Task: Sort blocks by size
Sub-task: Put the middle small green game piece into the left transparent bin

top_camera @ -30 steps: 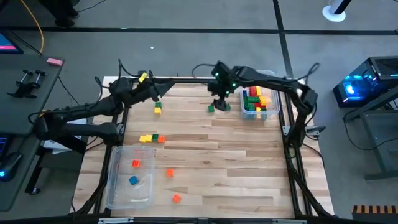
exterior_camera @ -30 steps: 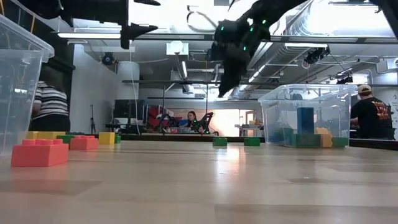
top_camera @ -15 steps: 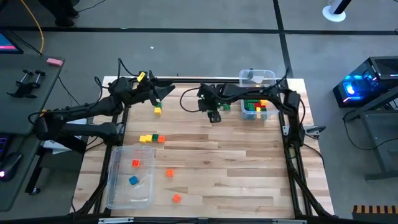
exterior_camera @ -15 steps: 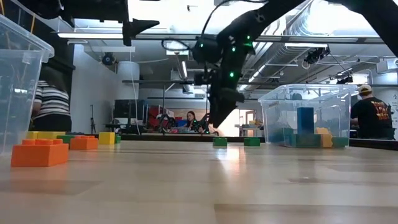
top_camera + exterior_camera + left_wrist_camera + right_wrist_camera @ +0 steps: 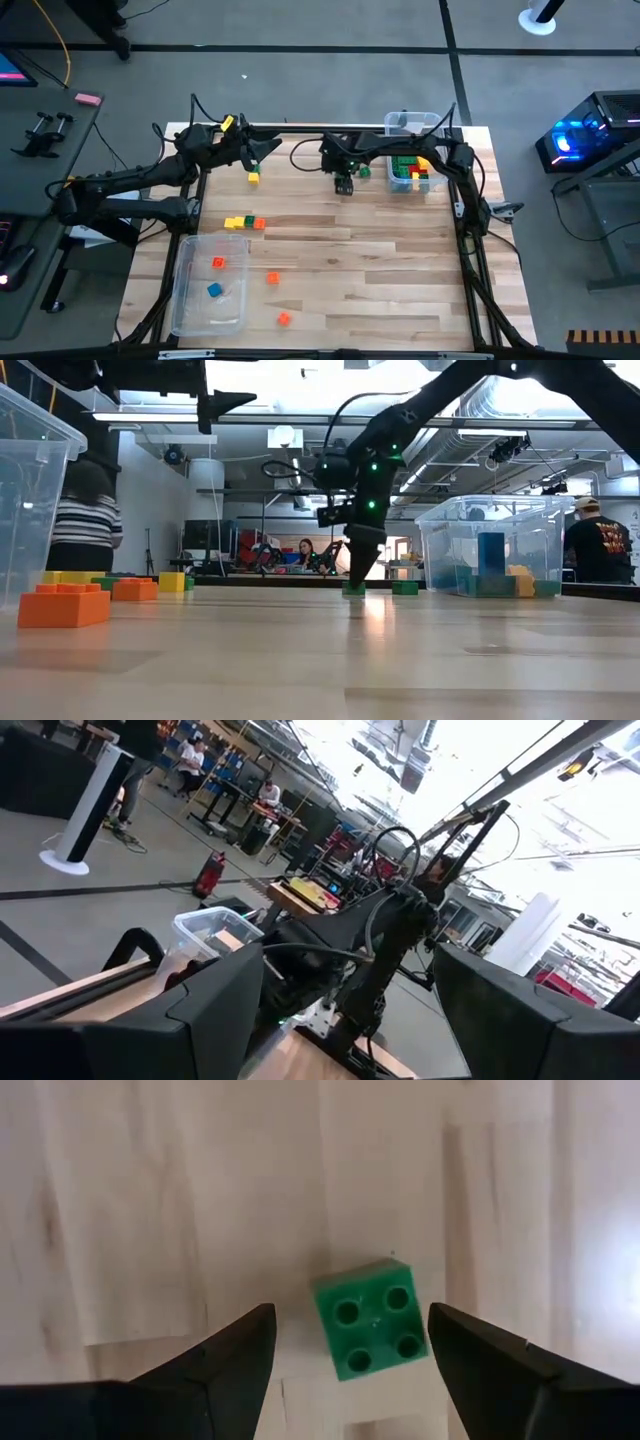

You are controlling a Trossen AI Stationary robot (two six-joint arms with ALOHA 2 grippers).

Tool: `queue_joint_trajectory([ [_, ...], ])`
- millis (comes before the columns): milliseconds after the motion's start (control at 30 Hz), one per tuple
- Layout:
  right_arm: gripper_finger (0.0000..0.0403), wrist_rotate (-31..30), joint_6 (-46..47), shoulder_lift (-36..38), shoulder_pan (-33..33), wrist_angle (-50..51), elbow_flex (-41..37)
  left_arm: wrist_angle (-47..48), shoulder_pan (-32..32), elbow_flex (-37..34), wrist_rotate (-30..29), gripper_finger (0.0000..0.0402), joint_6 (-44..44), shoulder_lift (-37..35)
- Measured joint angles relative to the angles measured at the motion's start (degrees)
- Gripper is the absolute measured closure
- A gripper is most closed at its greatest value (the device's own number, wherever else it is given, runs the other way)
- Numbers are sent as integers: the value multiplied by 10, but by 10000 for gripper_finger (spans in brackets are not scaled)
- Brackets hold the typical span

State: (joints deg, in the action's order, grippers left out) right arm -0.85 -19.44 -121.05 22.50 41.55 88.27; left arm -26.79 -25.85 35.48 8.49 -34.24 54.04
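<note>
My right gripper (image 5: 350, 1355) is open and points down over a small square green block (image 5: 372, 1332) that lies studs up on the wooden table. One finger stands on each side of the block, and neither touches it. In the low view the right gripper (image 5: 355, 572) hangs just above this block (image 5: 353, 589). In the high view the right gripper (image 5: 344, 185) is at the table's far middle. My left gripper (image 5: 270, 146) is open and empty, raised above the far left of the table; it also shows in the left wrist view (image 5: 340, 1020).
A clear bin (image 5: 432, 178) with several coloured blocks stands far right, with a second green block (image 5: 365, 172) beside it. A yellow block (image 5: 254, 177) and a yellow-green-orange row (image 5: 245, 223) lie at the left. A clear bin (image 5: 190, 300) holding an orange and a blue block stands near left. Orange blocks (image 5: 271, 278) lie beside it.
My right gripper has gone from beside the far right bin a little toward the table's left and near edge. It has then come down until its fingers hang just above the table around the green block. The blocks have kept still.
</note>
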Motion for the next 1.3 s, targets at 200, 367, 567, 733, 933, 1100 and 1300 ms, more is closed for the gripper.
queue_joint_trajectory([
  [200,146,4,-1,-26,-4,-13,2,4,0,0,0,124,0,0],
  [367,204,10,5,-31,-5,-3,3,1,0,0,0,124,-12,0],
  [567,267,41,50,1,-7,-1,12,-30,0,0,-1,124,-13,0],
  [733,267,119,91,71,-19,-37,41,-146,0,0,-1,124,-11,0],
  [933,267,178,225,92,-65,-196,55,-282,0,0,-1,124,3,-1],
  [1100,267,151,335,51,-146,-345,54,-298,0,0,-1,124,-7,-1],
  [1300,267,91,427,4,-241,-545,55,-297,0,0,-2,124,-90,-1],
])
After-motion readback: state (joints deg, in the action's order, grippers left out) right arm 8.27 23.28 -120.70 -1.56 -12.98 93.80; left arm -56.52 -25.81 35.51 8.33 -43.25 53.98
